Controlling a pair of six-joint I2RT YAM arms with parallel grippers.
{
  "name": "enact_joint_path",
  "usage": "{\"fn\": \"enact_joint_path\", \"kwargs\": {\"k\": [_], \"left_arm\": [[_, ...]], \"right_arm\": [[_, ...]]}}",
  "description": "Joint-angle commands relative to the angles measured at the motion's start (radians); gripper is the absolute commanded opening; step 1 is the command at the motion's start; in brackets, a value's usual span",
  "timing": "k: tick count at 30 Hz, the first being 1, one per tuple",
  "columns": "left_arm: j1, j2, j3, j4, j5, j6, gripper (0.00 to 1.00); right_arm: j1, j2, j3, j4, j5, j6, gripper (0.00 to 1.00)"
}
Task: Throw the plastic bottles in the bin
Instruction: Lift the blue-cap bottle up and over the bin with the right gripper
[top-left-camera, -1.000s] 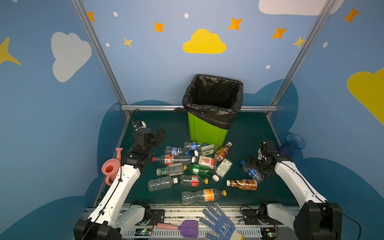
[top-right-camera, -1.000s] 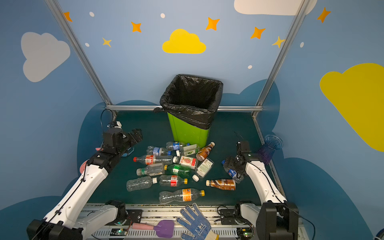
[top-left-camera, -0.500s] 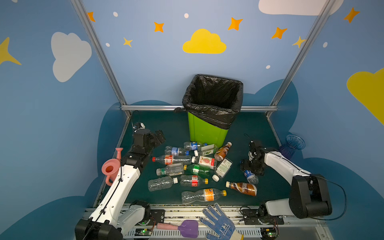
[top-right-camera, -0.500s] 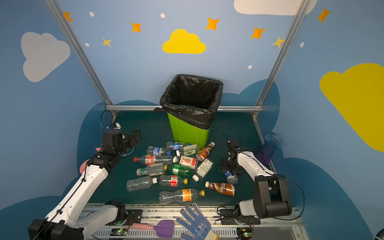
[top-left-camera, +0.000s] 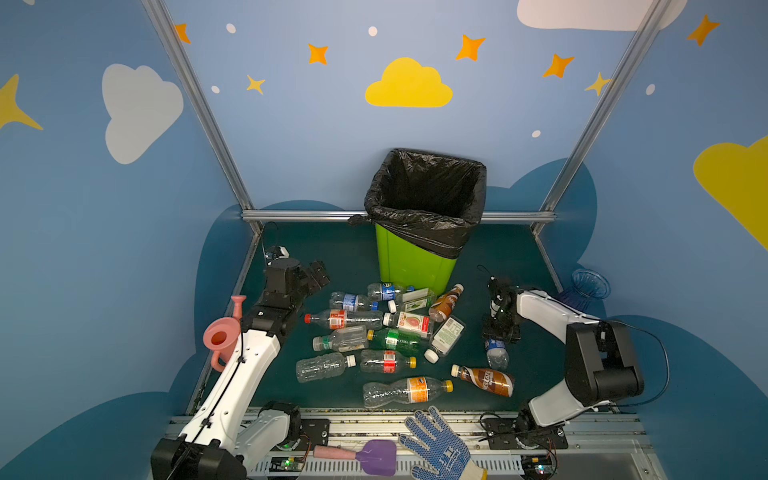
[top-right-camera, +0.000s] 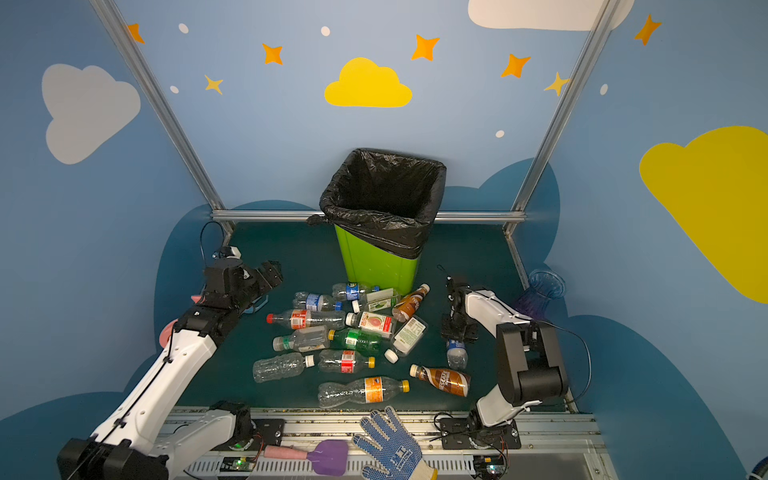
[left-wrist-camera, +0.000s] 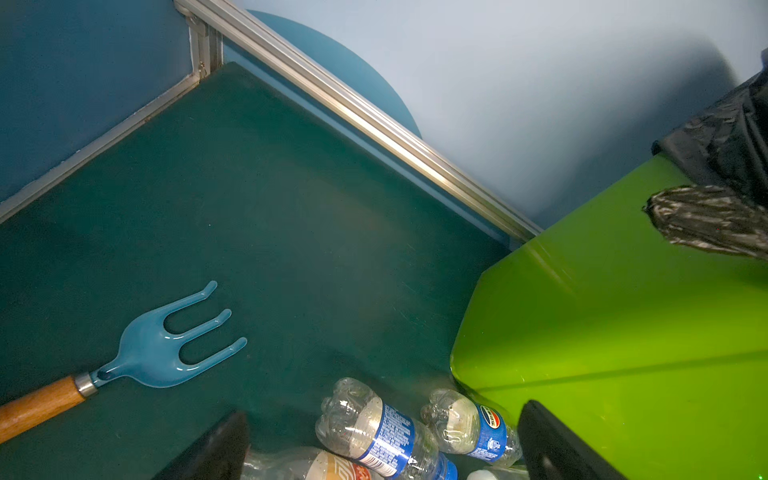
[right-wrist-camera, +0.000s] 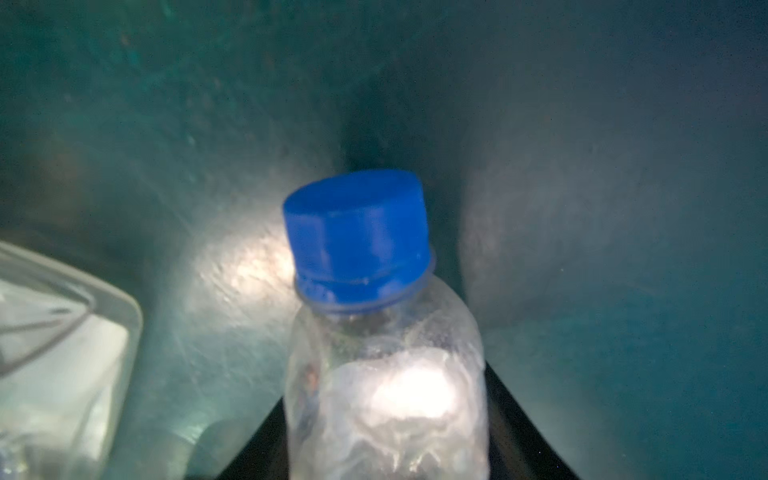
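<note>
- The bin (top-left-camera: 411, 266) stands upright at 12 o'clock on the green mat (top-left-camera: 316, 245), close to the back rail. A black bag is folded over its rim.
- The bottles (top-left-camera: 386, 332), a dozen or so, lie on their sides in a loose heap at the centre of the mat. The heap runs from the foot of the bin toward 6 o'clock, and the farthest bottles touch the bin's wall.
- An orange-labelled bottle (top-left-camera: 409, 390) lies at 6 o'clock of the heap and a brown coffee bottle (top-left-camera: 484, 380) at 5 o'clock.
- The right gripper (top-left-camera: 500, 332) is at 3 o'clock of the heap, pointing down at the mat, in both top views (top-right-camera: 457, 332).
- In the right wrist view a blue-capped bottle (right-wrist-camera: 386, 374) sits between the dark fingers (right-wrist-camera: 523, 436), one pressed to each side. The jaws are closed onto its body just below the shoulder.
- In a top view the same bottle (top-left-camera: 496, 353) pokes out toward 6 o'clock from under the gripper. It is low over the mat, apart from the heap, and whether it has left the mat cannot be told.
- The left gripper (top-left-camera: 318, 274) hovers at 10 o'clock of the heap, jaws spread wide and holding nothing.
- The left wrist view shows its fingers (left-wrist-camera: 216, 449) far apart, with two blue-labelled bottles and the bin's wall beyond.
- Other things: a pink watering can (top-left-camera: 220, 338) at 9 o'clock on the mat edge, a blue vase (top-left-camera: 588, 284) at 3 o'clock, a blue hand fork (left-wrist-camera: 166, 349) on the mat near the left gripper, and a dotted glove (top-left-camera: 436, 449) at 6 o'clock on the front rail.
</note>
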Motion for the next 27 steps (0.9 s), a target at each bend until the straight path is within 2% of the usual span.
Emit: {"fn": "enact_joint_path", "kwargs": {"k": [1,6,11,13,17,22,25,27], "left_arm": [[0.007,-0.019,-0.006,-0.015,-0.01,-0.006,1.0],[0.019,-0.027,-0.011,-0.032,-0.021,-0.008,1.0],[0.04,-0.013,-0.028,-0.053,-0.041,-0.022,1.0],[0.049,-0.004,-0.043,-0.051,-0.049,-0.036,1.0],[0.06,0.026,-0.066,-0.039,-0.057,-0.049,1.0],[0.067,0.085,-0.056,-0.071,-0.071,-0.052,1.0],[0.067,0.104,-0.049,-0.097,-0.082,-0.048,1.0],[0.067,0.119,-0.039,-0.122,-0.086,-0.044,1.0]], "right_arm": [[-0.004,0.024,0.021,0.001,-0.017,-0.023,0.42],[-0.044,-0.003,0.046,0.021,-0.075,-0.034,0.32],[-0.14,-0.191,0.139,0.02,-0.169,-0.032,0.29],[-0.186,-0.285,0.236,-0.01,-0.175,-0.039,0.3],[-0.249,-0.425,0.478,-0.019,-0.102,-0.061,0.34],[-0.297,-0.47,0.825,0.012,-0.112,-0.04,0.37],[-0.296,-0.466,0.919,0.137,-0.165,0.029,0.37],[-0.284,-0.426,0.932,0.273,-0.266,0.1,0.36]]}}
